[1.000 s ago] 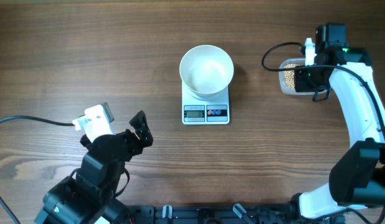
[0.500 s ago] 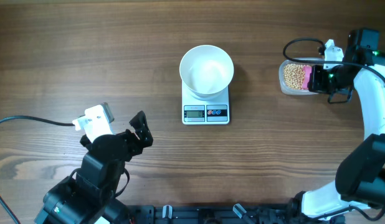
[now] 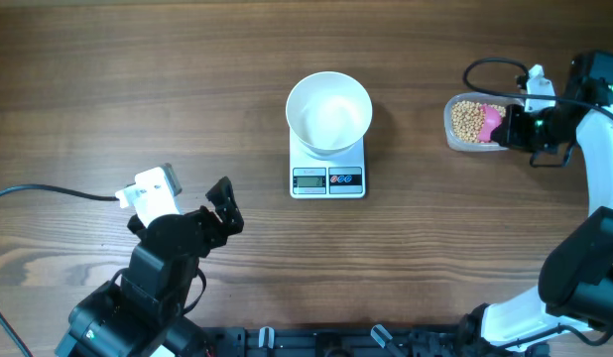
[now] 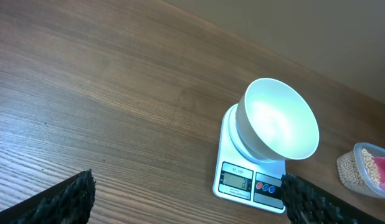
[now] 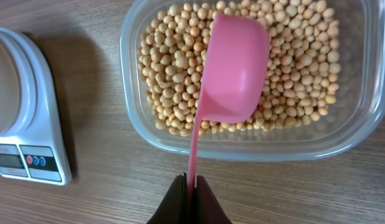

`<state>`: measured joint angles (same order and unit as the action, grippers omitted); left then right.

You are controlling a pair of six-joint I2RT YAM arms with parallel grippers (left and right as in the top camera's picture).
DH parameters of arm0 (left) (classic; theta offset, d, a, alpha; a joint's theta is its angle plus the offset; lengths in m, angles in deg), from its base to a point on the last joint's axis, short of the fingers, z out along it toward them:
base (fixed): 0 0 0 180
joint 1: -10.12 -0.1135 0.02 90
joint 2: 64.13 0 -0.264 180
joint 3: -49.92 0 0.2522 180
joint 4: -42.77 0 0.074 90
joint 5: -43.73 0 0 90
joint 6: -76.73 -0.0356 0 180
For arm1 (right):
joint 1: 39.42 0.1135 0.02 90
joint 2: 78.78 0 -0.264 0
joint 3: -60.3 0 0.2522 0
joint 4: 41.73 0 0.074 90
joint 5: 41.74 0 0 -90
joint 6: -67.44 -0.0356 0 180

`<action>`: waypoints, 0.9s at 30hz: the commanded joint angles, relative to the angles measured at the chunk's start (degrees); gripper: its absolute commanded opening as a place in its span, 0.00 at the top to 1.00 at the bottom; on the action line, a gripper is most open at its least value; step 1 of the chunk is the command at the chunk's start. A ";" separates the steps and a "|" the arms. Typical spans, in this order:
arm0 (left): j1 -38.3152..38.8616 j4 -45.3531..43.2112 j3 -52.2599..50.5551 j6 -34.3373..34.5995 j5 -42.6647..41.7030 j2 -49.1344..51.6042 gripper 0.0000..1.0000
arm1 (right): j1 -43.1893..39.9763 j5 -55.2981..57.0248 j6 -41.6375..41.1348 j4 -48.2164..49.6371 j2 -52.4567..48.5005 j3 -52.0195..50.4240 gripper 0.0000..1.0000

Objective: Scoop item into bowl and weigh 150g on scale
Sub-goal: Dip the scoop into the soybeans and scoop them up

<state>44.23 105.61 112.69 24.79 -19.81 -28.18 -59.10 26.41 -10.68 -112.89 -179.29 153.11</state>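
Closest to you, at the near left of the table [image 3: 138, 79], your left end effector [image 3: 223, 206] hovers with its fingers spread wide apart and nothing between them. It is well apart from everything else, and its wrist view looks across bare wood toward the scale.

Further out, near the middle of the table, the scale [image 3: 328, 178] lies flat with its front edge facing you. The grey display is on the left of that edge and the dark button panel on the right. The reading is too small to make out. The white bowl [image 3: 329, 111] stands upright on the scale's platform, covering most of it and overhanging the far edge.

Off to your far right, well apart from the scale, your right end effector [image 5: 188, 186] has its fingers pressed together on the thin end of a pink scoop's [image 5: 236, 68] handle. The handle crosses the near rim of a clear plastic tub [image 5: 242, 152], and the scoop's cup sits inside the tub, right over the beans [image 5: 167, 68]. Whether the cup rests on them or hangs just above, you cannot tell. The beans cover the tub's floor in a loose tan-yellow layer.
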 commanded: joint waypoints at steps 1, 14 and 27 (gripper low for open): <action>-0.26 0.00 -0.24 -0.07 -0.50 0.02 0.00 | 0.09 -5.64 1.51 0.72 -1.31 -2.60 0.96; -0.26 -0.02 -0.24 -0.07 -0.50 0.02 0.00 | -2.71 -12.83 1.57 1.36 -1.31 -3.76 0.96; -0.26 0.00 -0.24 -0.07 -0.50 0.02 0.00 | -6.84 -15.98 1.64 -0.48 -1.79 -3.82 0.96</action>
<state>44.23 105.63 112.69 24.79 -19.81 -28.18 -65.12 14.61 -10.24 -112.48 -179.79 150.16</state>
